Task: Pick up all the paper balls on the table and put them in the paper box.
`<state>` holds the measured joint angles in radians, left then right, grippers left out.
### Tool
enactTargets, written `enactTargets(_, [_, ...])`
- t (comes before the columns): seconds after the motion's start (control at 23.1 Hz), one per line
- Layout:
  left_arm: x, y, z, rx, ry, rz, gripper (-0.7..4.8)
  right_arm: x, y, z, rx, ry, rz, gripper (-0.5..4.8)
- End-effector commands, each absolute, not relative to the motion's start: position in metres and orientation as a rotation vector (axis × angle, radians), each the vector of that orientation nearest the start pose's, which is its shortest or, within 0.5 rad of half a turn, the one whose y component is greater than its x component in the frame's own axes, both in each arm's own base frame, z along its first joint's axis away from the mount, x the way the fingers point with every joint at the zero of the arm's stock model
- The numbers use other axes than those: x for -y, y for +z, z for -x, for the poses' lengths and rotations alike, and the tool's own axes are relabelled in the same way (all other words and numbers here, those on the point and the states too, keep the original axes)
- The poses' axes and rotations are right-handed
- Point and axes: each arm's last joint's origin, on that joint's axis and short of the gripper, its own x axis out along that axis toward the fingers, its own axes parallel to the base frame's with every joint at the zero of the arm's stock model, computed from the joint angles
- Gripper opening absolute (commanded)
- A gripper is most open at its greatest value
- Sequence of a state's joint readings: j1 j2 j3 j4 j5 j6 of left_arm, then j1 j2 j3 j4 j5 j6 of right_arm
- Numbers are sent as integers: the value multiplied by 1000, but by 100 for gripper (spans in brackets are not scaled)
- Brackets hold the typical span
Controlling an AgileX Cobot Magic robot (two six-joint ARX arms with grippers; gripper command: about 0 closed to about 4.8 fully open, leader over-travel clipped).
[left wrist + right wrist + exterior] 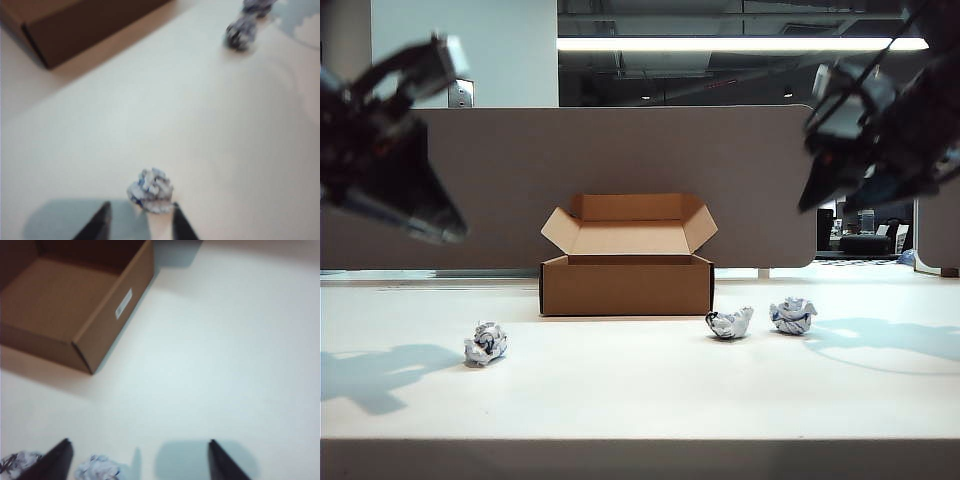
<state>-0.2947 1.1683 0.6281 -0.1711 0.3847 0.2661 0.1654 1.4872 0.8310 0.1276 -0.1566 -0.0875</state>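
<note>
Nothing of the task is done yet, judging from the exterior view: all three small crumpled white paper balls with blue-black print are lying on the wide off-white table (640, 400), and the low brown cardboard box (627, 283) with its four flaps spread is sitting at mid-frame with no ball showing in it. One paper ball (485, 343) is resting at lower left of that frame, well apart from the other two, the middle ball (730, 323) and the rightmost ball (793, 315), which are lying near each other just right of the box.

The left gripper (440, 225) is hanging high at the left edge, the right gripper (810, 200) high at upper right; both are blurred there, so their jaws cannot be read from that view.

The wrist views are supplying that. The left gripper (138, 222) is standing with fingers apart, the lone ball (151, 190) just beyond its tips. The right gripper (137, 460) is spread wide and holding nothing, one ball (99, 467) lying well below its fingers. The right wrist view is also looking into the box (50, 295), and the part of the interior it shows is bare. All three pickups are left to do.
</note>
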Motion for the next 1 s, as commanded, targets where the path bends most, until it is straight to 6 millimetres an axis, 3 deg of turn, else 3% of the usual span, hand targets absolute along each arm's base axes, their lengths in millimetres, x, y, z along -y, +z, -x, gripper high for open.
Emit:
enactTargets(0.04, [79,200,-220,-691,-763,-219,218,-61,210,-313,-513,349,93,381])
enactTargets(0.48, [84,181,-232,-728,-811,-224,221,-65,185,-325,-559,321,94,377])
enactTargets(0.52, [85,178,-234,-739,-814,-221,242,-65,183,-325,-566,322,92,377])
enactTargets(1.0, [93,173,-255,-775,-866,-182,247,-76,171,-329,-622,416,15,377])
